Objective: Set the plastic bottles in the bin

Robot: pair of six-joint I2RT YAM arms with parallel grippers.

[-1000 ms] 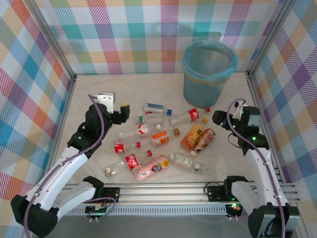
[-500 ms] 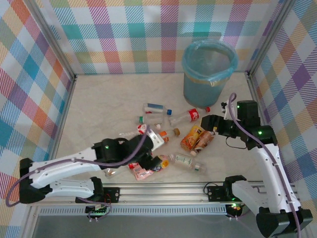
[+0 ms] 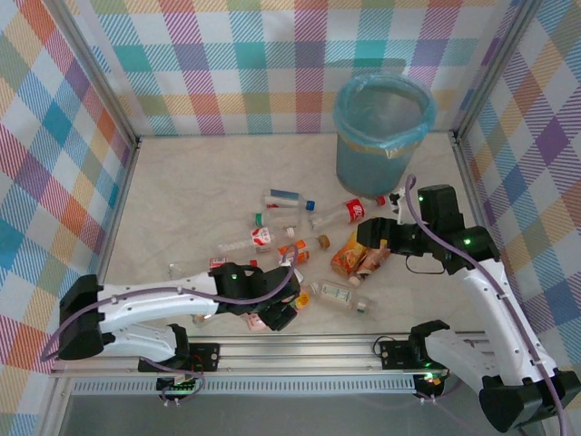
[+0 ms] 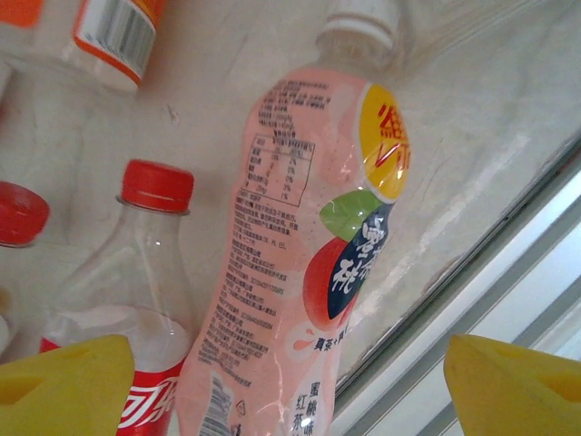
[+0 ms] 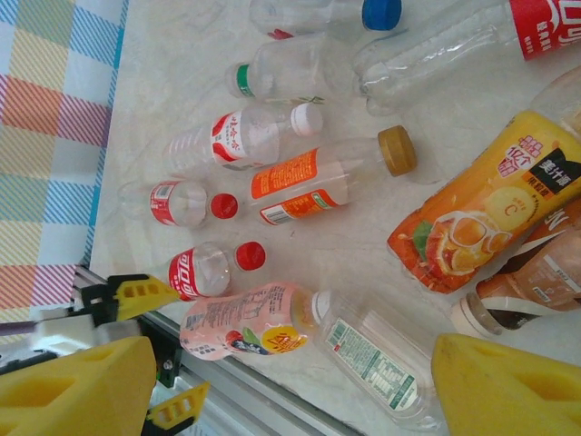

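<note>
At the far right of the table (image 3: 191, 191) stands the bin (image 3: 374, 168), its blue liner folded over the rim. No bottle can be made out inside it, so the job looks barely begun. Well apart from the bin, toward the near edge, the left gripper (image 3: 277, 313) hangs low with its jaws spread wide to either side of a pink-labelled bottle (image 4: 300, 272), not yet pressing on it. Much nearer the bin, the right gripper (image 3: 372, 238) also has its jaws apart and holds nothing, hovering over an orange juice bottle (image 5: 481, 204) and a brown one (image 5: 536, 282). About a dozen plastic bottles (image 3: 295, 250) lie loose on their sides between the bin and the near edge, all left to carry over.
</note>
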